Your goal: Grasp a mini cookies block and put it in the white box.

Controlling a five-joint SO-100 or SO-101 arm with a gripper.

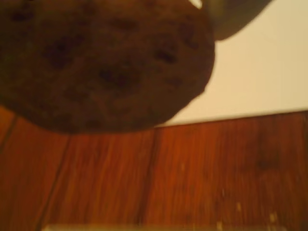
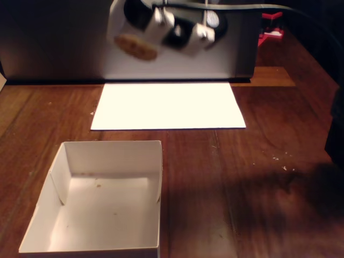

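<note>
The mini cookies block (image 1: 101, 62), golden-brown with dark chips, fills the top left of the wrist view, very close and blurred. In the fixed view the cookie (image 2: 135, 47) hangs in the air at the top, held at the end of my gripper (image 2: 141, 38), which is shut on it. It is high above the table, over the far edge of the white paper sheet (image 2: 167, 105). The white box (image 2: 102, 204) stands open at the lower left of the fixed view, with only a few crumbs inside. The box's edge just shows at the bottom of the wrist view.
The wooden table (image 2: 258, 177) shows on all sides of the box. A grey-and-white panel (image 2: 177, 64) stands behind the paper sheet. A red object (image 2: 271, 27) sits at the back right. A black cable (image 2: 258, 6) runs from the arm. The paper sheet also shows in the wrist view (image 1: 260, 72).
</note>
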